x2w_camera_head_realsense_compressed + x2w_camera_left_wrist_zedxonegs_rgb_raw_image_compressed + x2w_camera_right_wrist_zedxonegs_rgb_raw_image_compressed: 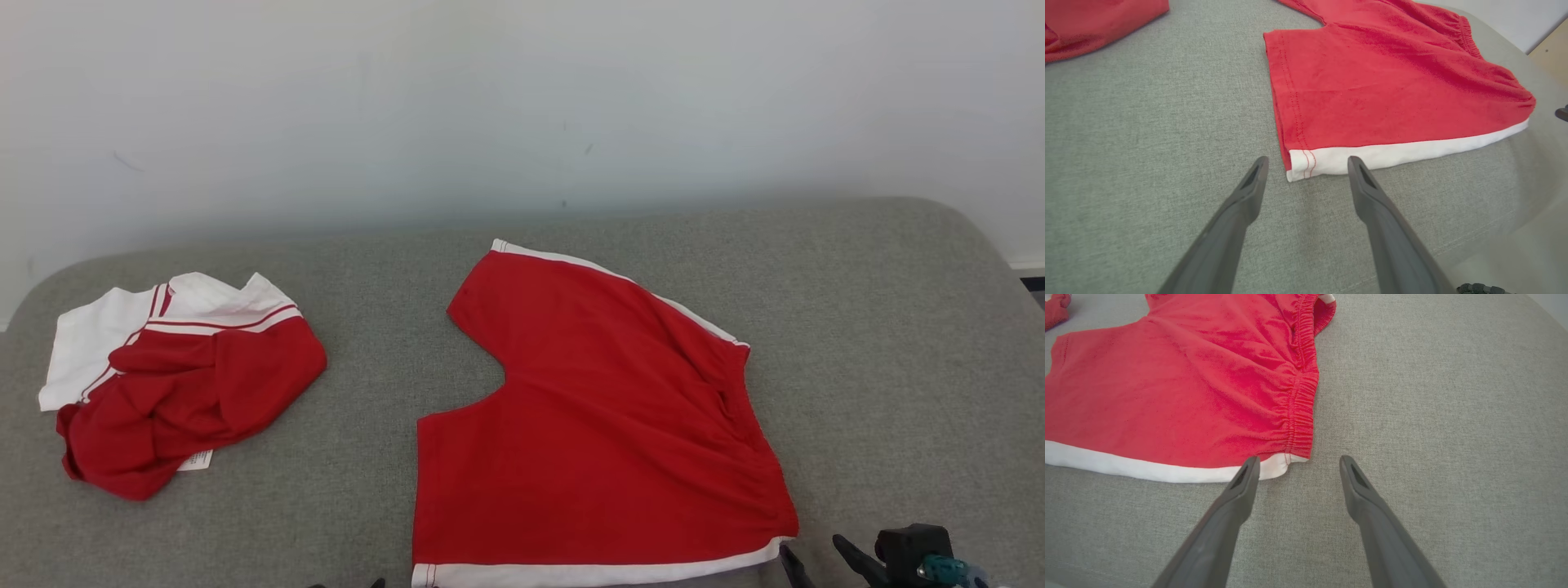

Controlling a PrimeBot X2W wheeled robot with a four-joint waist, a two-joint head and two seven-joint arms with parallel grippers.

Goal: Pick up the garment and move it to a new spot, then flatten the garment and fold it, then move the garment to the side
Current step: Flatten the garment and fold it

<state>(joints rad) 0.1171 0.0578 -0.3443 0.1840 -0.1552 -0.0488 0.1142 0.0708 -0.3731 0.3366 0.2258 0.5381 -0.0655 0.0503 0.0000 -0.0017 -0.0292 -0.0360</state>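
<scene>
Garment (604, 425): red shorts with white side stripes, spread flat on the grey surface (882, 351); the elastic waistband (1302, 412) is on its right side.
Left hand (1308, 163): fingers spread wide, nothing held, one either side of the garment's near-left hem corner; can't tell if touching.
Right hand (1299, 460): fingers spread wide, nothing held, at the garment's near-right corner by the waistband end; one fingertip overlaps the white stripe in the wrist view.
Crumpled top (180, 384): red and white, well to the garment's left, apart from it.
</scene>
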